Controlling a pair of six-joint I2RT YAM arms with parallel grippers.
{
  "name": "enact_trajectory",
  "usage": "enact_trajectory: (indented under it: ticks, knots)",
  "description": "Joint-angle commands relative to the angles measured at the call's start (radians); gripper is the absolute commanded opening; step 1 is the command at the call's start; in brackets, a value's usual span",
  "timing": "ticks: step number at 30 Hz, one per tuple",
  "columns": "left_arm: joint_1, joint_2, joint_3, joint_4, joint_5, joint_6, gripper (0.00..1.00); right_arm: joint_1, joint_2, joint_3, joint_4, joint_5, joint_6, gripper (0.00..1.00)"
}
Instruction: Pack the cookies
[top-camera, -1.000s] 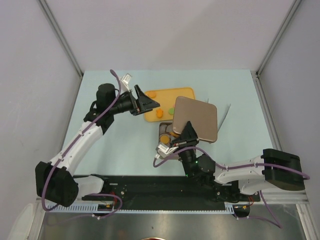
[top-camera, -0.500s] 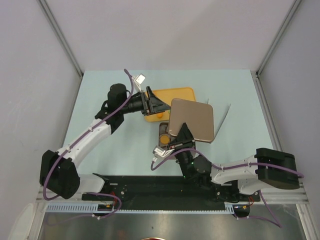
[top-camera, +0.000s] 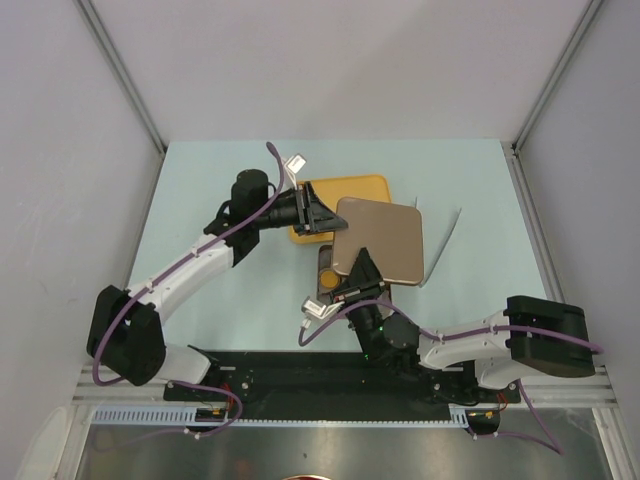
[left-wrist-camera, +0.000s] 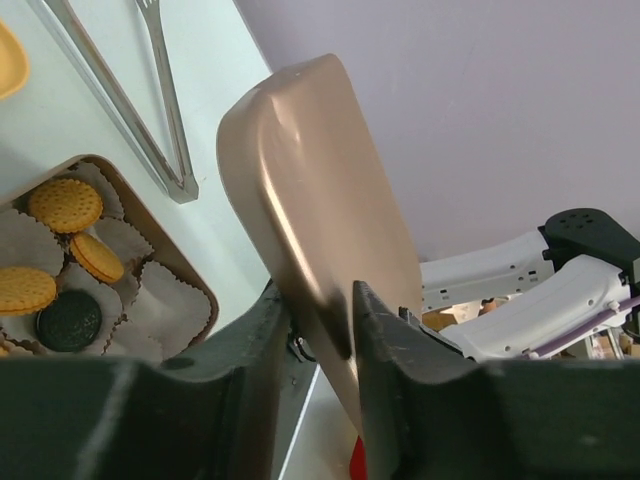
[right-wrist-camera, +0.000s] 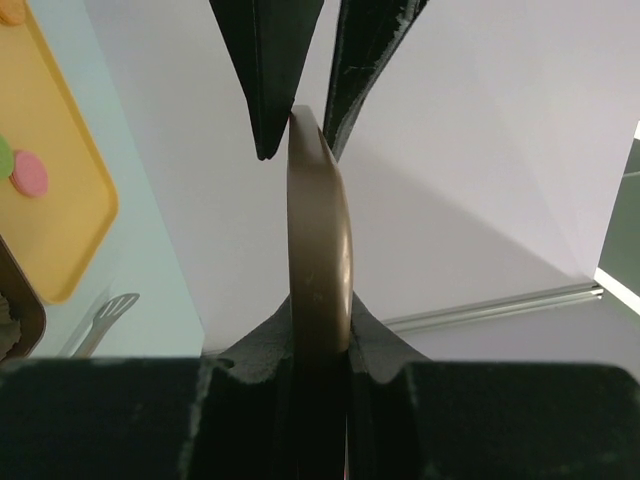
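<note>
Round, so with no long axis, the cookies (left-wrist-camera: 65, 205) lay flat in paper cups (left-wrist-camera: 165, 300) inside the brown tin (left-wrist-camera: 196, 275), one of them tilted. My right gripper (right-wrist-camera: 318, 345) pinched the bronze lid (top-camera: 385, 240) by one edge. The left gripper (left-wrist-camera: 322, 330) straddled an adjacent edge, but I couldn't tell whether it gripped. The table (top-camera: 190, 180) was pale green and the walls (top-camera: 340, 70) grey.

"How did the left arm (top-camera: 190, 275) stand?"

"It reached from its base up and to the right. The left gripper (top-camera: 328, 213) pointed right, with its fingers (left-wrist-camera: 385, 400) on either side of the lid's (top-camera: 380, 240) edge. Whether they pinched it could not be told."

"And the right arm (top-camera: 460, 340)?"

"It lay low and folded leftward along the near edge, wrist turned upward. The right gripper (top-camera: 360, 265) was clamped on the lid's lower edge and held it tilted up."
</note>
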Motion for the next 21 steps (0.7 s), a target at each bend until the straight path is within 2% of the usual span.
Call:
enact_trajectory:
  ticks: [1,2,5,8,9,11,12,14,15,16,17,19,21]
  knots:
    - [-0.012,-0.006,0.001,0.064,0.029,0.016,0.31,0.006,-0.007,0.042,0.204,-0.026,-0.013,0.0]
    - [-0.012,-0.006,0.0,0.068,0.032,0.016,0.23,0.006,-0.007,0.042,0.202,-0.024,-0.012,0.0]
    - [-0.015,-0.004,-0.002,0.076,0.046,0.016,0.13,0.006,-0.009,0.04,0.205,-0.023,-0.013,0.0]
    - [-0.015,-0.007,-0.003,0.082,0.049,0.014,0.07,0.006,-0.013,0.042,0.207,-0.023,-0.015,0.0]
    - [-0.015,-0.009,-0.005,0.082,0.05,0.014,0.04,0.006,-0.013,0.04,0.21,-0.021,-0.018,0.05]
    - [-0.014,-0.01,-0.003,0.085,0.052,0.014,0.0,0.006,-0.022,0.04,0.214,-0.017,-0.015,0.18]
    - [-0.014,-0.012,-0.003,0.087,0.052,0.017,0.0,0.006,-0.025,0.042,0.213,-0.014,-0.013,0.38]
    - [-0.012,-0.018,-0.003,0.087,0.049,0.019,0.01,0.011,-0.038,0.042,0.216,-0.006,0.003,0.57]
    - [-0.008,-0.02,-0.003,0.087,0.047,0.019,0.0,0.012,-0.047,0.04,0.216,0.003,0.011,0.72]
    - [-0.003,-0.02,-0.003,0.087,0.047,0.019,0.0,0.015,-0.061,0.043,0.211,0.011,0.035,0.78]
    - [0.004,-0.021,-0.003,0.087,0.047,0.019,0.0,0.026,-0.07,0.043,0.208,0.023,0.048,0.89]
    - [0.014,-0.021,-0.003,0.093,0.05,0.014,0.0,0.04,-0.091,0.045,0.164,0.063,0.083,0.97]
    - [0.027,-0.02,-0.005,0.093,0.052,0.008,0.0,0.063,-0.137,0.045,0.078,0.1,0.147,1.0]
